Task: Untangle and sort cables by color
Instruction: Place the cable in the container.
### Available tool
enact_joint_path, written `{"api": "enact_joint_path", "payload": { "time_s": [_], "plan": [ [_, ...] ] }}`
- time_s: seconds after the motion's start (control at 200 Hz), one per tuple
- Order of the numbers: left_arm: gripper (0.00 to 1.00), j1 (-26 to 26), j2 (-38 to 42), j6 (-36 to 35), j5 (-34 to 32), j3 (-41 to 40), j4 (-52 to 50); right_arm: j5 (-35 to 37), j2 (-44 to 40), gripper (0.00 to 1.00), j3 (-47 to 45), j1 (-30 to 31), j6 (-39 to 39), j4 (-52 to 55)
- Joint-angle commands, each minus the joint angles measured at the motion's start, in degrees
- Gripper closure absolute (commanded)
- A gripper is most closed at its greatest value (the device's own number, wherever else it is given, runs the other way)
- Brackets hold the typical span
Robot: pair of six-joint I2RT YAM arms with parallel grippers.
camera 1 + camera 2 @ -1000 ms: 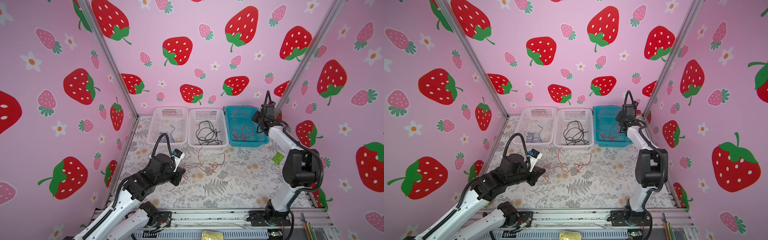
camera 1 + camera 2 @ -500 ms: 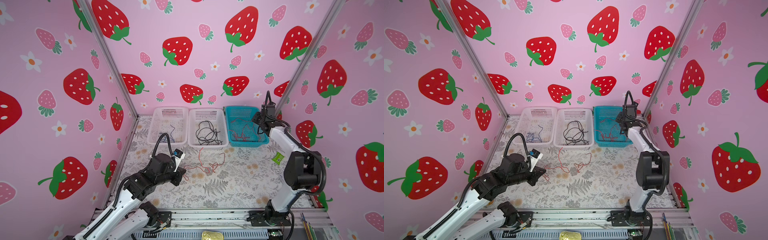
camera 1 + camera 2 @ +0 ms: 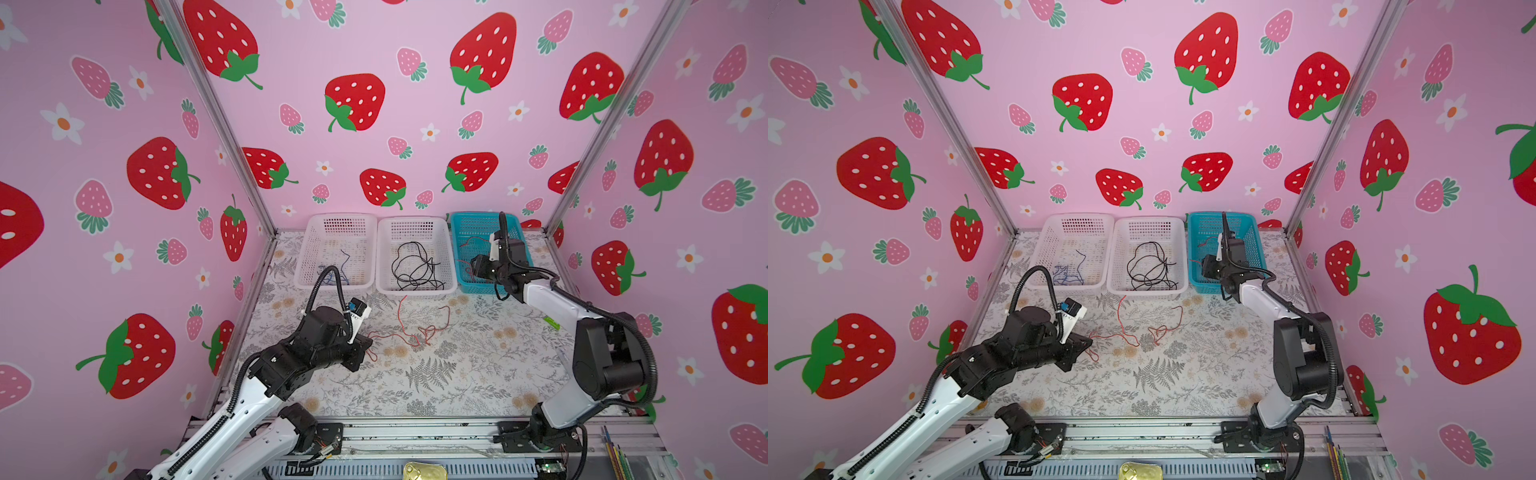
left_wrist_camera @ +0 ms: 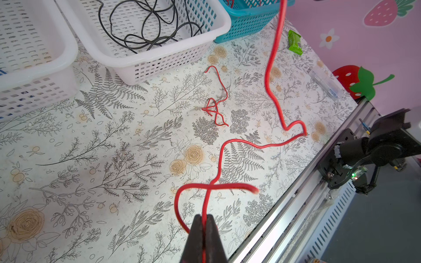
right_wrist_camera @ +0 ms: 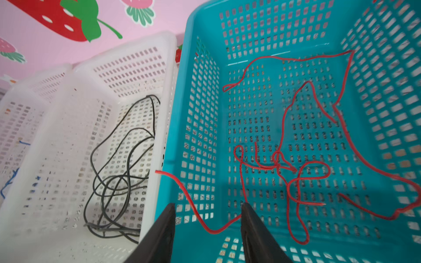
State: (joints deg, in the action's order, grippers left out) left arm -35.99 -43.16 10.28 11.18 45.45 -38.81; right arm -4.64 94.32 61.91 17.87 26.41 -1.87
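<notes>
Over the teal basket (image 5: 205, 102), my right jaws stand apart, a red cable (image 5: 214, 232) draped across its rim; I'd nudge it inside. Left jaws clamp a second red cable (image 4: 270, 57) trailing on the surface (image 3: 436, 386): lift slowly. Black cables (image 3: 415, 280) lie in the middle basket (image 3: 415, 226), blue cables (image 3: 1068, 275) in the left basket (image 3: 1079, 224).

No writing can be read anywhere. The green packet (image 4: 295, 43) on the table (image 4: 114, 159) shows no legible print. The blue sticker (image 3: 354, 306) on the white camera housing (image 3: 362, 315) is too small to make out. The gold tin (image 3: 424, 471) at the front edge bears no readable mark.
</notes>
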Motion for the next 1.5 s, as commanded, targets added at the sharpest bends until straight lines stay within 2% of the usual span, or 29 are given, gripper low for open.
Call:
{"api": "enact_joint_path", "payload": {
  "time_s": [0.0,0.105,0.31,0.455,0.515,0.725,0.97,1.106,1.206,1.286,1.491],
  "plan": [
    [1.00,0.21,0.18,-0.70,0.95,-0.03,0.70,-0.71,0.72,0.51,-0.61,1.28,-2.65,-3.05],
    [1.00,0.22,0.00,-0.71,0.98,-0.07,0.67,0.60,2.44,0.54,-0.42,1.55,-3.20,-3.07],
    [1.00,0.22,-0.53,-0.81,1.12,0.14,0.75,2.01,6.01,0.69,1.99,1.51,-4.18,-2.58],
    [1.00,0.21,-0.35,-0.83,0.82,0.02,0.63,3.88,6.81,0.94,3.38,1.57,-4.01,-1.41],
    [1.00,0.22,-0.33,-0.87,0.82,0.06,0.72,5.13,6.15,1.00,3.55,1.56,-3.85,-1.25],
    [1.00,0.22,-1.01,-0.89,1.10,0.16,0.70,7.90,6.75,1.00,7.28,-0.51,-3.83,-0.34],
    [1.00,0.21,-1.05,-0.75,1.01,0.06,0.62,6.06,18.26,1.00,20.17,-5.06,-3.44,6.64],
    [1.00,0.17,-1.32,-0.85,1.10,0.14,0.49,4.99,21.43,0.91,25.74,-5.39,-3.32,9.87],
    [1.00,0.22,-1.49,-0.85,1.04,0.08,0.53,4.92,20.50,0.69,25.68,-5.31,-2.88,10.22],
    [1.00,0.22,-1.70,-0.97,1.10,0.17,0.56,4.48,18.63,0.60,24.40,-5.11,-2.69,10.01],
    [1.00,0.22,-2.01,-0.95,1.24,0.25,0.47,4.91,10.47,0.43,20.53,-4.89,-1.42,9.23]
  ]
}}
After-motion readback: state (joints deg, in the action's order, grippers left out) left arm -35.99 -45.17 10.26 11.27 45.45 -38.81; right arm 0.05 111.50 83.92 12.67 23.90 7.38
